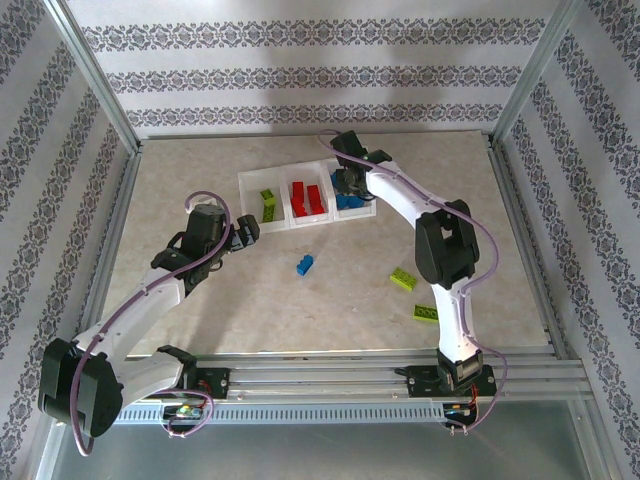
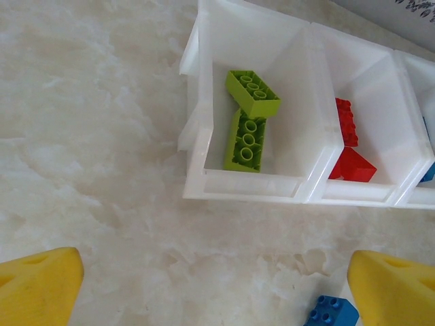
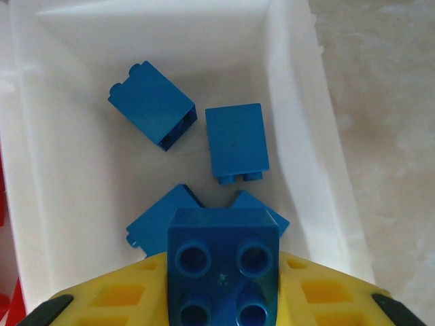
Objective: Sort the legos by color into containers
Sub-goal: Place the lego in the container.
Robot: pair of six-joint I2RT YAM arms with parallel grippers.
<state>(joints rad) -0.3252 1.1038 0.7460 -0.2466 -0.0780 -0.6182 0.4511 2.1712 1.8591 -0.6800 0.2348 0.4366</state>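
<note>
The containers (image 1: 246, 186) are three white bins joined in a row at the table's back middle. Two lime green legos (image 2: 253, 92) lie in the left bin, red legos (image 2: 352, 165) in the middle one, and several blue legos (image 3: 236, 142) in the right one. My right gripper (image 3: 223, 272) hangs over that right bin (image 3: 292, 102), opening around a square blue lego (image 3: 223, 234) with its studs facing the camera. Near the left bin's front rim (image 2: 251, 185), my left gripper (image 2: 217, 292) stands wide open above bare table. A loose blue lego (image 2: 332, 312) lies by its right finger.
The loose blue lego (image 1: 305, 265) rests mid-table. Two lime green legos (image 1: 403, 279) (image 1: 426, 313) lie to the right, beside the right arm. A metal frame and patterned walls enclose the table.
</note>
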